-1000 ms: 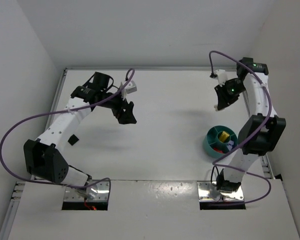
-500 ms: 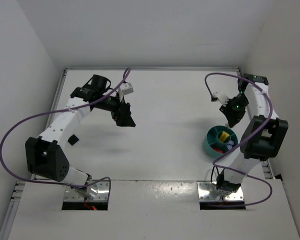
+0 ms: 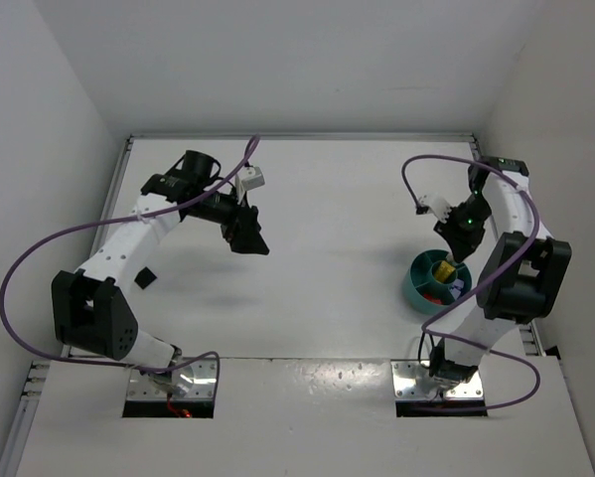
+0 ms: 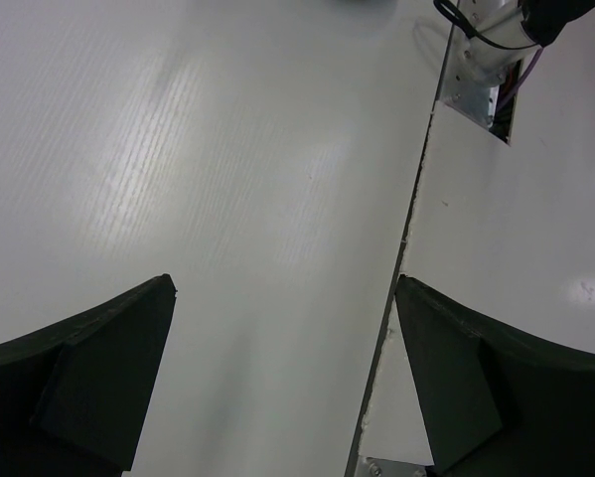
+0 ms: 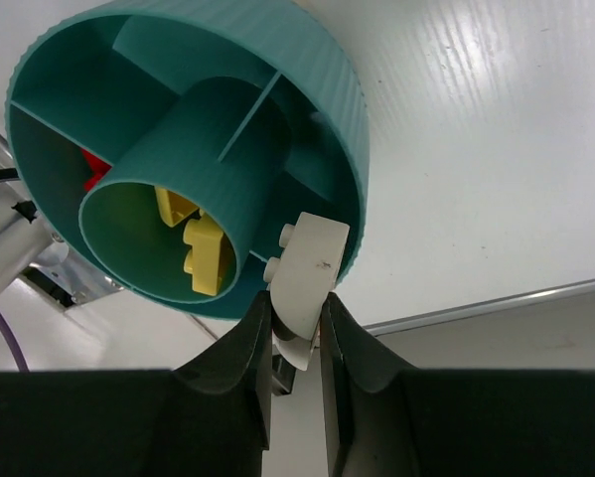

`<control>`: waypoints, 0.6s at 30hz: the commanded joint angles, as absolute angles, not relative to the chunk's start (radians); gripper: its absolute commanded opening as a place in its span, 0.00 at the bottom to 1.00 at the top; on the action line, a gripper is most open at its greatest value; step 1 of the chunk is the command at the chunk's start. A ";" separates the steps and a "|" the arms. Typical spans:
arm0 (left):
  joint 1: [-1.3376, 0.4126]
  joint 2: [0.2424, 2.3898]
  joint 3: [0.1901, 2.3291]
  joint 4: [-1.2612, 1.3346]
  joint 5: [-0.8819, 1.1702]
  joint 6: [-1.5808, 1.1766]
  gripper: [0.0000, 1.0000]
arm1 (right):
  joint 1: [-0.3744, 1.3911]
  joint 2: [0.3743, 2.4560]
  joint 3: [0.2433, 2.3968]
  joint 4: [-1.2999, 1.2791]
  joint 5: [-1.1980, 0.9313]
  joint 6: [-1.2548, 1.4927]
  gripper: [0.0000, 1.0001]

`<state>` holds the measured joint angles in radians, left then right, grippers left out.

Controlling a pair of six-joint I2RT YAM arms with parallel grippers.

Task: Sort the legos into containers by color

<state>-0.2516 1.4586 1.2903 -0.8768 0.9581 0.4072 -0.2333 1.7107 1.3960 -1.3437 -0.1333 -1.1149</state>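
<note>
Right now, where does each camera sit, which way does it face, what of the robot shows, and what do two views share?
Top external: above and behind, looking down; both arms, table, teal bowl.
Left wrist: faces down at the table; open left gripper.
Right wrist: looks into the bowl; right gripper pinching cream-white lego.
Shared: bowl, yellow legos.

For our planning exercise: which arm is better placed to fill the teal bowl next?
Right. The right fingers pinch a cream-white brick near the teal bowl; the left fingers hang open, empty, far off.
</note>
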 commanded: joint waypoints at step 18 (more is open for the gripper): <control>-0.138 1.325 1.183 -0.635 0.798 0.209 0.99 | -0.213 1.709 1.469 -1.411 -0.158 -1.058 0.44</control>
<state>-0.1696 1.3861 1.1885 -0.7567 0.8715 0.2966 -0.2199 1.7218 1.4025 -1.3426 -0.1345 -1.0775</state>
